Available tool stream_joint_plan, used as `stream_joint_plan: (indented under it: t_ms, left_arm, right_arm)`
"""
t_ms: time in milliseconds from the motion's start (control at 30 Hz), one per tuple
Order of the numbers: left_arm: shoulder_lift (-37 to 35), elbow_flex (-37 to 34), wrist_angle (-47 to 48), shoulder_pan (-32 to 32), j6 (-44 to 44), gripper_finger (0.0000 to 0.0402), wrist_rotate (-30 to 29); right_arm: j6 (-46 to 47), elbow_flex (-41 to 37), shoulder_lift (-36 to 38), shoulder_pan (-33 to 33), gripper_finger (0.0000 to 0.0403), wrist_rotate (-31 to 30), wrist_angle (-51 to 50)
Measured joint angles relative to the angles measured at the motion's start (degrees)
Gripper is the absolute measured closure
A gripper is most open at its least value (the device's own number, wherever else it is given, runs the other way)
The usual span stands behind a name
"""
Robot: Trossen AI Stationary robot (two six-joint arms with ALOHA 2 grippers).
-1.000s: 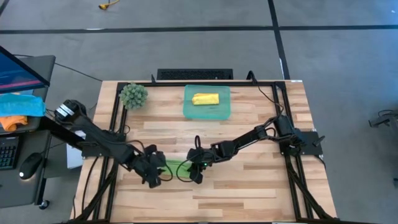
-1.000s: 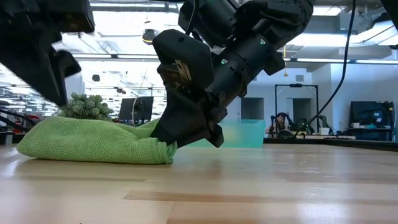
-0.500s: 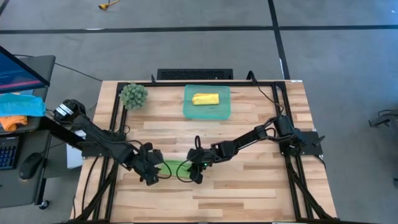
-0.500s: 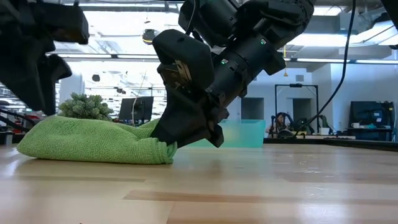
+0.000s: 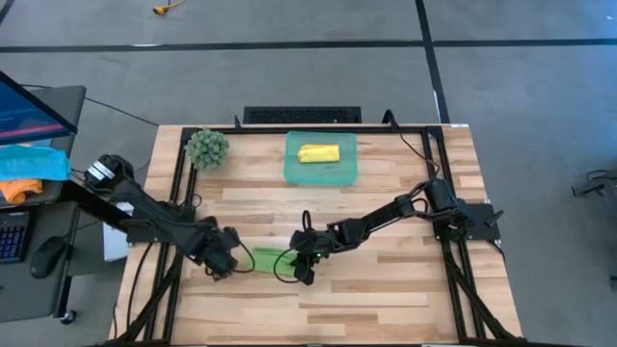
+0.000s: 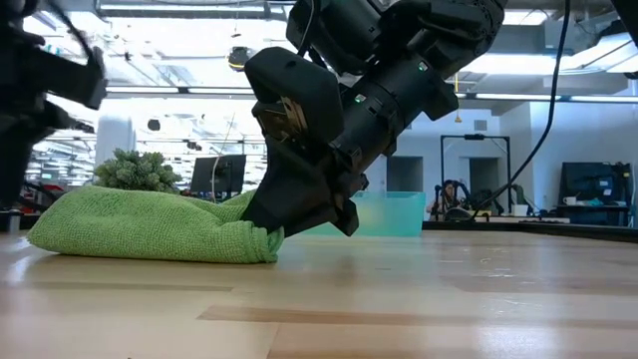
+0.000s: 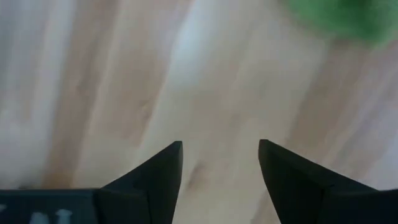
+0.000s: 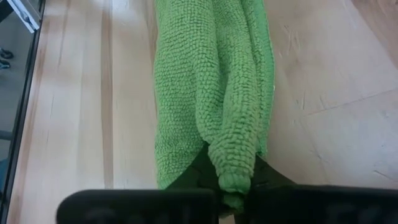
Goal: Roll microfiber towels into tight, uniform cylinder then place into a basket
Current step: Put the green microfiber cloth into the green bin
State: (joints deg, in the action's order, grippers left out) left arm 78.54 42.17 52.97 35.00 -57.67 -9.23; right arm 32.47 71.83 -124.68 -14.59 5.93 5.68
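Both arms are dark — near black, built of jointed segments with thin black cables looping beside them. The left arm point(image 5: 145, 210) carries a white patch near its base, and its gripper point(image 7: 219, 163) ends in two flat, tapering black fingers. The right gripper point(image 6: 311, 204) is bulky and angular — with a small green light on its housing.

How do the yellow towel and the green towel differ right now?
The yellow towel lies in the basket; the green towel is out on the table. No gripper touches the yellow one, while the right gripper is shut on the green towel's end and the left gripper is open beside it. Only the yellow one is rolled up.
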Motion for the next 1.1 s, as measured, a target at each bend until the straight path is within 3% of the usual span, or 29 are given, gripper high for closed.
stream_joint_plan:
  t_ms: [267, 400, 567, 767, 1100]
  left_arm:
    - [-6.95, -0.02, 4.67, 2.9, -2.66, 0.0214, -2.95]
    - [-12.03, -0.24, 3.34, 5.15, -5.2, 0.0222, -8.6]
    - [-17.08, -6.06, -14.04, 7.36, -4.8, 0.0232, -18.06]
    - [-16.57, -13.53, -37.49, 7.45, -1.01, 0.0232, -15.88]
    - [-11.88, -14.38, -39.92, 7.34, -0.48, 0.0169, -16.44]
  right_arm:
    - [-0.02, 0.0, 0.0, 0.0, 0.0378, 0.12, 0.01]
    - [0.0, 0.0, 0.0, 0.0, 0.0374, 0.17, 0.03]
    - [0.0, 0.0, 0.0, 0.0, 0.0377, 0.2, 0.03]
    - [0.0, 0.0, 0.0, 0.0, 0.0373, 0.23, 0.03]
    - [0.04, -0.01, 0.0, 0.0, 0.0375, 0.27, 0.1]
